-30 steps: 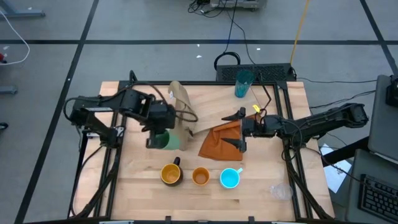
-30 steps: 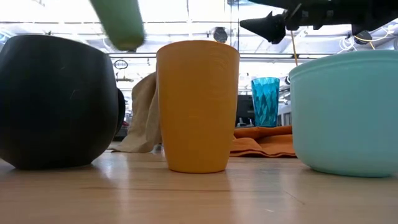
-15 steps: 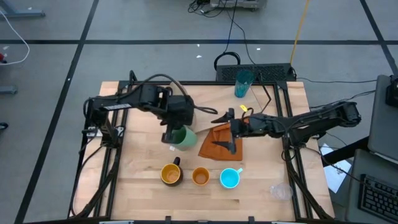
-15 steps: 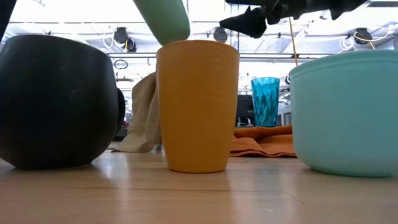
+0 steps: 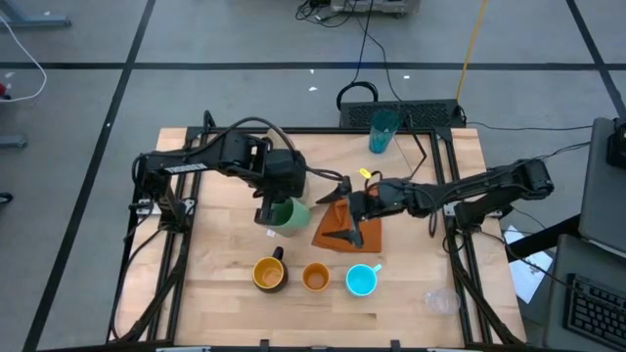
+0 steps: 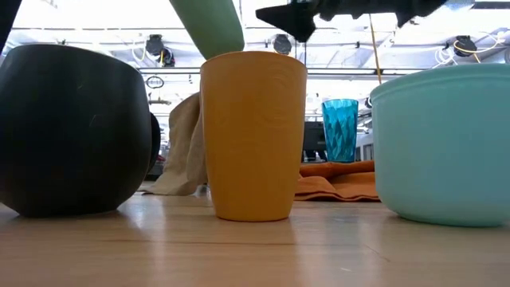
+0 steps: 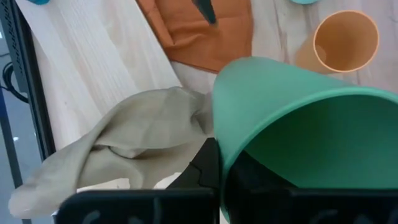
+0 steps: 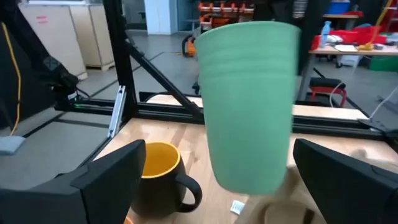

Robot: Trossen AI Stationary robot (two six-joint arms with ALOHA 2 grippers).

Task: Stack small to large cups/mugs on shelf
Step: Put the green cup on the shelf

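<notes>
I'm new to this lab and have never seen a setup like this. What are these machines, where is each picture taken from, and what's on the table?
Two dark robot arms work at a wooden table. One picture looks straight down from above, one sits at table height, and one rides on each arm's wrist. The left gripper is shut on a light green cup, held in the air. The right gripper is open above an orange cloth, facing that cup, which is in the middle of its wrist picture. Along the near edge stand a yellow mug, a small orange cup and a cyan mug. A teal tumbler stands at the far edge, and a tan cloth lies beside the orange one.
</notes>
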